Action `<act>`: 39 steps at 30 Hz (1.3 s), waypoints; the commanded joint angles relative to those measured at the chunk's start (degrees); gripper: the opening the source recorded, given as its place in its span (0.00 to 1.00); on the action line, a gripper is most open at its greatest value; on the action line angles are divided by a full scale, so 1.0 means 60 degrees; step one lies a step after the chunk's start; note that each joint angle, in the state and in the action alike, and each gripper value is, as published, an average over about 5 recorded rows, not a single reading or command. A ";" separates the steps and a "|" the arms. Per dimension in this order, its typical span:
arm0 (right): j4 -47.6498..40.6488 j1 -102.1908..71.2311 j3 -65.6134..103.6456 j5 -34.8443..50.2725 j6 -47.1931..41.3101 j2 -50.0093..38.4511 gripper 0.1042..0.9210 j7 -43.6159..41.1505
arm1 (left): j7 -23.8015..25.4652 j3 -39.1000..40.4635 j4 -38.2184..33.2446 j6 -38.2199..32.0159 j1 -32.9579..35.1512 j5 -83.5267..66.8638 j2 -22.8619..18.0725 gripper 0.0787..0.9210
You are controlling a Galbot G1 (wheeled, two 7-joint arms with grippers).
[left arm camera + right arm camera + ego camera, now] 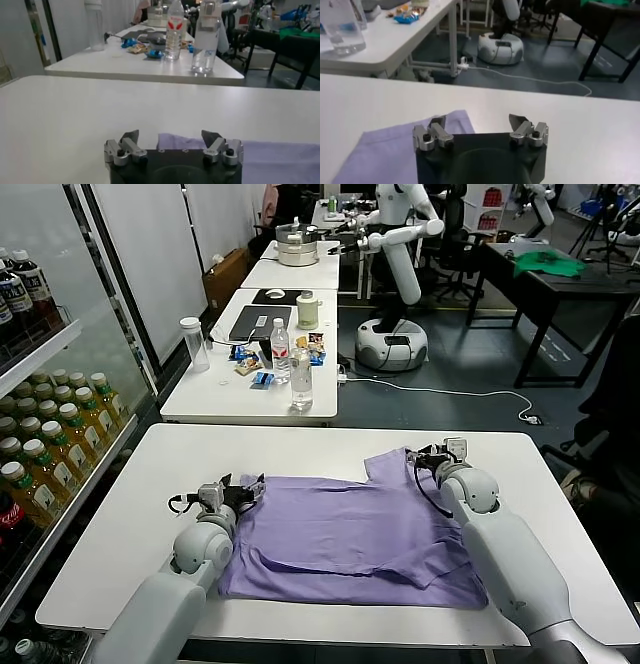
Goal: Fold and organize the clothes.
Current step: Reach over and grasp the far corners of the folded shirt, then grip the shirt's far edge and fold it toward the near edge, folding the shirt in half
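Note:
The lavender-purple T-shirt [355, 529] lies spread flat on the white table [120, 514], wrinkled, with one sleeve [390, 464] pointing to the far right. My left gripper [243, 484] sits open at the shirt's far left corner, nothing between its fingers; the left wrist view shows the purple edge [280, 150] just past the open gripper [170, 135]. My right gripper [430, 455] is open at the far right sleeve, holding nothing. In the right wrist view the gripper [478, 120] hovers over the sleeve's corner [395, 145].
A second white table [215, 399] stands beyond with two water bottles [301, 379], a tall plastic cup [195, 344], snack packets [255, 369] and a laptop [260, 322]. A drinks fridge [40, 414] is at the left. Another robot [395, 264] stands in the background.

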 commanded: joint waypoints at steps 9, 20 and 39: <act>-0.0794 0.0248 -0.0318 0.0354 -0.0026 0.0140 0.62 -0.0014 | 0.0065 0.0260 0.0039 0.0039 0.0216 -0.0155 0.0023 0.74; -0.0033 -0.0065 -0.0315 0.0472 -0.0023 -0.0058 0.25 -0.0207 | 0.0129 0.0154 -0.0194 -0.0185 0.0554 -0.0337 0.0028 0.34; 0.5074 -0.2546 0.1534 0.1056 -0.0033 -0.1795 0.01 -0.0025 | 0.0151 -0.0662 -0.3473 -0.0962 0.2187 -0.0870 0.0822 0.02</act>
